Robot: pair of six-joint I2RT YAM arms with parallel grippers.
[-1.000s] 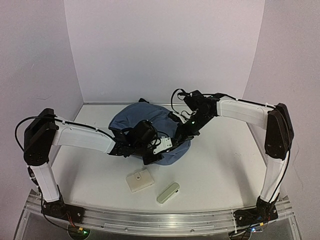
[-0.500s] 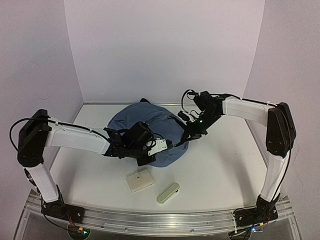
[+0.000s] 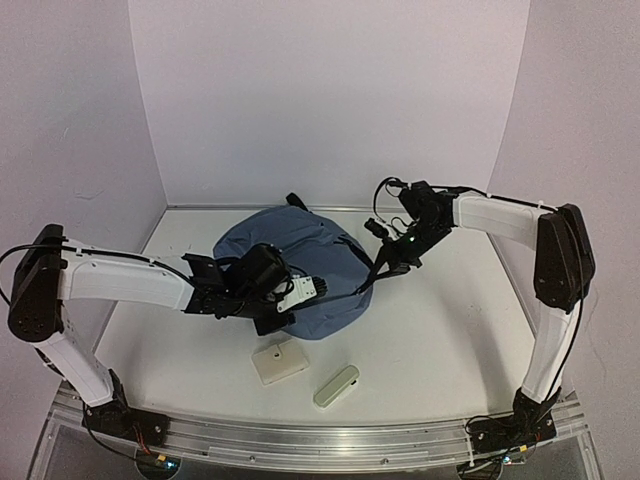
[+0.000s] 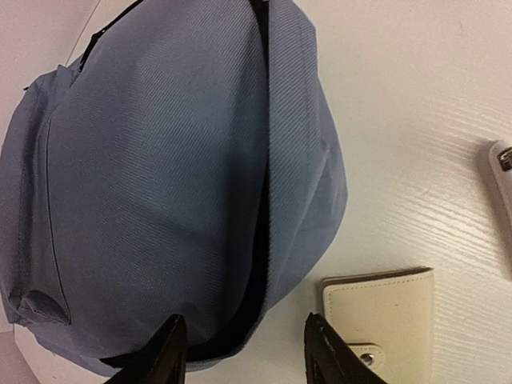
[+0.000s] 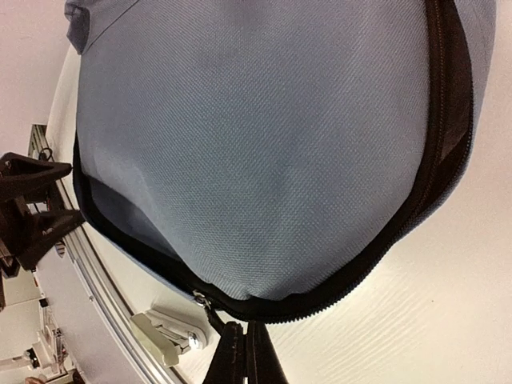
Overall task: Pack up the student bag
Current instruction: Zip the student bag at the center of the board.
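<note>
The student bag [image 3: 300,262], soft slate-blue fabric with a dark zipper line, lies in the middle of the table. My left gripper [image 3: 318,290] hangs open over its near rim; in the left wrist view the open gripper [image 4: 244,342] straddles the bag [image 4: 160,176] where the dark zipper gap runs. My right gripper [image 3: 384,268] is at the bag's right side. In the right wrist view the gripper [image 5: 244,340] is shut on the cord of the zipper pull [image 5: 202,302], at the edge of the bag [image 5: 264,136].
A cream wallet [image 3: 279,361] with a snap lies just in front of the bag, close to my left fingers [image 4: 384,316]. A pale green case [image 3: 336,385] lies nearer the front rail. White walls close in the back and sides.
My left gripper closed briefly and opened again while drawing back to the left. My right gripper moved right with the zipper pull, stretching the bag's edge.
</note>
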